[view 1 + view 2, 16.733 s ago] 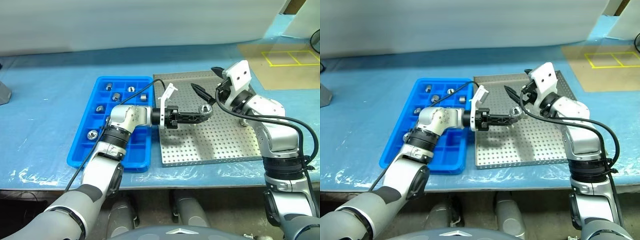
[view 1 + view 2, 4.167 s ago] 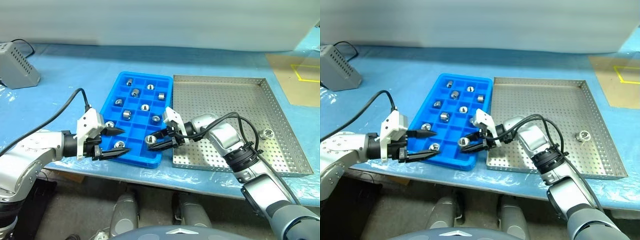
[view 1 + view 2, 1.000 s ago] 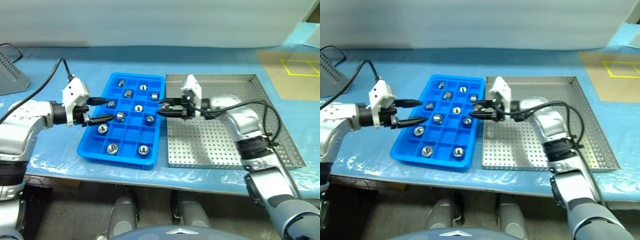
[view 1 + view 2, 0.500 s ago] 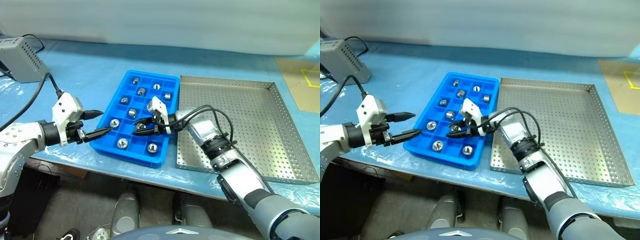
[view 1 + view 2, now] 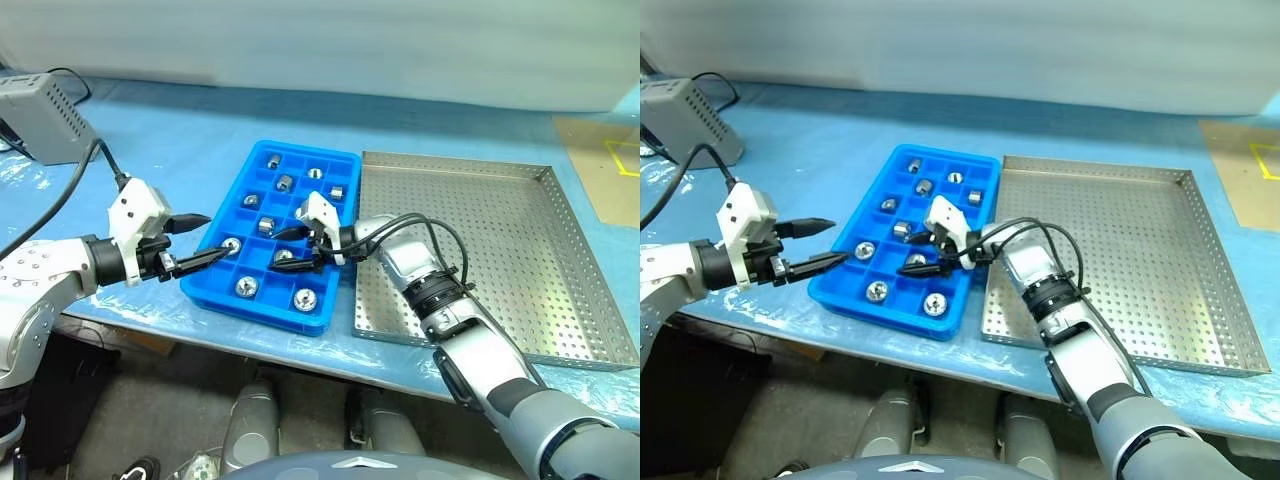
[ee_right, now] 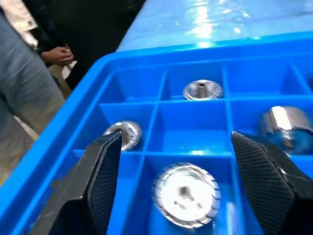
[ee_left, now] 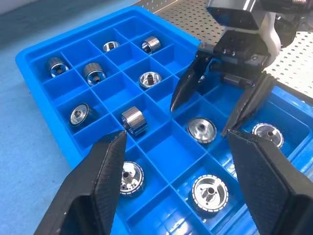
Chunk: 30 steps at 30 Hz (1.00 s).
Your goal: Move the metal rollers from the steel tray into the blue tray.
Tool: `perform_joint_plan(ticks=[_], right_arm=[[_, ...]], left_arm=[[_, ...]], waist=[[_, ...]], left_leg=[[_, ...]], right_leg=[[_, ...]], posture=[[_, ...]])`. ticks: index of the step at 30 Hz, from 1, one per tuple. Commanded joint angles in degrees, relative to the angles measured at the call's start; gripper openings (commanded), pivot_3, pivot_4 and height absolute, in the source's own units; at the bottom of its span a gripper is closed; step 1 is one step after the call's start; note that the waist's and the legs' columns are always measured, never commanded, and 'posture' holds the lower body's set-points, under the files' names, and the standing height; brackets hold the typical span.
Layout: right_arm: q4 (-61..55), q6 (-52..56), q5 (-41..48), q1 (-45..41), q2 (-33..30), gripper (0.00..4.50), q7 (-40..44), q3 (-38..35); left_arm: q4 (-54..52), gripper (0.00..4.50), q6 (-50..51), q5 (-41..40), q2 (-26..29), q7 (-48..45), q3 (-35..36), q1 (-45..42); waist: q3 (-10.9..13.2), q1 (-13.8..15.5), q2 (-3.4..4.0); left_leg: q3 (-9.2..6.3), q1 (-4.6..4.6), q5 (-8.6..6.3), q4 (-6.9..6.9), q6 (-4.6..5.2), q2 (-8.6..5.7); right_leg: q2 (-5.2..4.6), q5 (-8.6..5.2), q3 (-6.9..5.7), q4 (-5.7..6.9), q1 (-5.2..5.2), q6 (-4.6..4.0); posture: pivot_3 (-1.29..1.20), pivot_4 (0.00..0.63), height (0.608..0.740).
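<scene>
The blue tray [image 5: 330, 160] holds several metal rollers [image 5: 284, 182] in its square compartments. My right gripper [image 5: 275, 252] reaches in from the right and hangs open low over a near compartment. One roller [image 6: 186, 193] lies flat on that compartment's floor, between and below the fingers, free of both. My left gripper [image 5: 213, 236] stands open at the tray's left rim, pointing at the roller [image 5: 232, 245] nearest that edge, with nothing between its fingers. The steel tray [image 5: 480, 190] lies against the blue tray's right side.
A grey box [image 5: 40, 112] with a black cable sits at the back left of the blue-covered table. A brown board with yellow tape [image 5: 615, 150] lies at the far right. A person's hands [image 6: 58, 54] show beyond the table's edge.
My right gripper has come down to the blue tray, and a roller now lies in the compartment beneath it. The left gripper has moved well to the left.
</scene>
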Motion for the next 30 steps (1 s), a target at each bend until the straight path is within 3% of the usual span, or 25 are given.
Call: perform_joint_plan(ticks=[1, 8, 15, 21, 30], right_arm=[[-9.62, 4.33, 4.26, 0.08, -3.40, 3.69, -1.57, -6.15], [-27.40, 14.07, 8.78, 8.54, -15.47, 3.69, -9.10, -18.37], [-36.07, 16.76, 9.49, 19.50, -17.13, 3.69, -20.06, -24.83], [-42.91, 19.43, 11.35, 26.07, -17.60, 3.69, -24.14, -26.68], [-42.13, 18.82, 12.03, 24.99, -16.75, 3.69, -26.50, -23.94]], left_arm=[[3.01, 3.48, -2.43, 1.06, -2.08, 0.60, -2.76, -4.64], [15.93, 3.48, -8.99, 8.34, -13.17, 2.61, -14.24, -17.96], [28.70, 3.48, -13.09, 10.92, -25.13, 4.27, -17.25, -26.65], [31.83, 3.48, -15.02, 12.39, -26.50, 0.56, -19.25, -26.67], [33.08, 3.48, -16.11, 13.41, -27.20, 1.37, -18.16, -27.05]], waist=[[-0.01, -0.15, -0.01], [-0.11, -0.68, -0.15], [-0.12, -4.42, -0.15], [-0.12, -6.99, -0.14], [-0.12, -7.07, -0.15]], left_leg=[[0.00, 0.02, 0.00, 0.00, 0.00, 0.00], [0.01, 0.06, 0.13, -0.01, -0.20, -0.07], [0.03, 0.07, 0.13, 0.03, -0.17, -0.12], [0.03, 0.06, -0.01, 0.00, 0.06, 0.01], [0.01, 0.08, -0.08, 0.14, 0.17, -0.10]], right_leg=[[0.01, 0.00, 0.02, 0.00, 0.00, 0.00], [0.02, 0.01, 0.12, -0.05, 0.03, 0.03], [0.05, 0.04, 0.18, -0.05, 0.03, 0.10], [0.23, 0.03, 0.17, -0.15, 0.01, 0.09], [0.13, 0.05, 0.17, -0.17, 0.17, 0.13]], posture=[[-0.04, 0.150, 0.740], [-0.19, 0.150, 0.740], [-0.31, 0.150, 0.740], [-0.35, 0.150, 0.740], [-0.29, 0.150, 0.740]])
